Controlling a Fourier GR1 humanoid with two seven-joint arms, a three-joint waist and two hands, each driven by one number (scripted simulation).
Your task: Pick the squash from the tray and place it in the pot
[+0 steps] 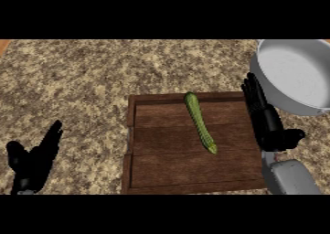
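Lying lengthwise on the wooden tray (160, 173) is the squash (200, 121), long and green, nothing touching it. The right robot hand (267, 122) hangs over the tray's right edge, fingers straight, holding nothing, just beside the grey pot (275, 91) at top right. The left robot hand (35, 157) is held open above the speckled counter (72, 77), fingers up
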